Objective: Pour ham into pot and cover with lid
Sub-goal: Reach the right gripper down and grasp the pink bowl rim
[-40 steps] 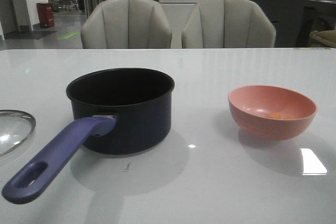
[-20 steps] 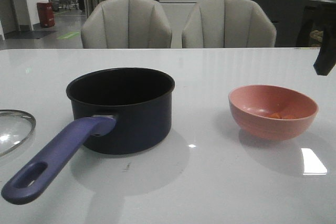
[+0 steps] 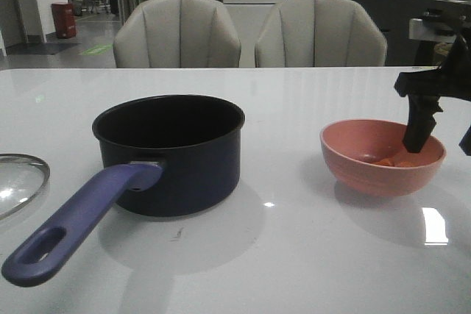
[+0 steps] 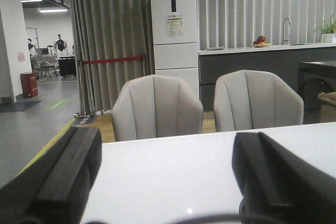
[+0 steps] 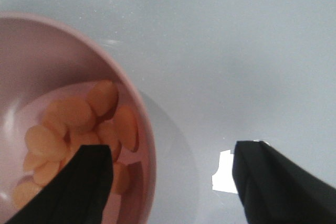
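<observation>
Right pincer (image 3: 441, 137) has come in from the right edge of the front view within the last second and now hangs spread wide over the near-right rim of the round pink plastic bowl (image 3: 382, 157), one finger dipping inside the rim and the other outside it. In the right wrist view the two black fingers (image 5: 86, 182) straddle the bowl wall with nothing yet pinched between them. This reads as the start of the grasp: the arm seems to be lining up to clamp the rim so the bowl can be lifted and tipped.

Small orange-yellow ham pieces (image 5: 79, 129) lie heaped in the bottom of the bowl, untouched. Well to the left on the glossy white desk (image 3: 294, 255) stands the dark navy saucepan with its long purple-blue handle (image 3: 169, 152), empty as far as its black inside shows. At the far left edge lies the clear glass lid with a steel rim (image 3: 18, 182), only partly in view.

Left pincer (image 4: 168, 182) is released too, held level over the desk and gripping nothing.
</observation>
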You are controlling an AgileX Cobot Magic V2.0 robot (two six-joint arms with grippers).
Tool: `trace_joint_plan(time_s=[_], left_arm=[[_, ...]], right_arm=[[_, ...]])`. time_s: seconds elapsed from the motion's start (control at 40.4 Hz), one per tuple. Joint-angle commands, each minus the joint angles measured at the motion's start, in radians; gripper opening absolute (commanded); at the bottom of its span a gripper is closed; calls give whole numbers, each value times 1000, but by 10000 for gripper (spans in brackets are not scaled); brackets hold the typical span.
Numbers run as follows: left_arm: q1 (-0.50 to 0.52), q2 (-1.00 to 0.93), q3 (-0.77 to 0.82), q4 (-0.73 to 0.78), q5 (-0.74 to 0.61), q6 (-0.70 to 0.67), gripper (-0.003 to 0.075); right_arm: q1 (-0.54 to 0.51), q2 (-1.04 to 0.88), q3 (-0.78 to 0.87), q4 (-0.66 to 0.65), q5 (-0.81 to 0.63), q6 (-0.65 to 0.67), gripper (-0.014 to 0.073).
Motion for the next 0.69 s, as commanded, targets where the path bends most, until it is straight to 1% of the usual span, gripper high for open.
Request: trace_joint_plan(time_s=[0.0, 0.074, 0.198, 0.223, 0.297, 0.445, 0.668], left_arm=[[-6, 10, -27, 0, -75, -3, 549], [-6, 10, -27, -6, -75, -3, 550], [-6, 10, -27, 0, -75, -3, 549], [-6, 10, -27, 0, -75, -3, 550], [-6, 10, -27, 0, -75, -3, 550], [-6, 10, -27, 0, -75, -3, 549], [-6, 10, -27, 0, -75, -3, 549]], right_arm=[[-1, -8, -51, 16, -33, -20, 534], [-1, 16, -67, 19, -32, -20, 410], [-1, 49, -89, 25, -31, -20, 134], [-1, 56, -95, 26, -32, -19, 126], [-1, 69, -103, 26, -39, -19, 155], [-1, 71, -107, 26, -57, -20, 137], [7, 12, -132, 45, -13, -19, 136]])
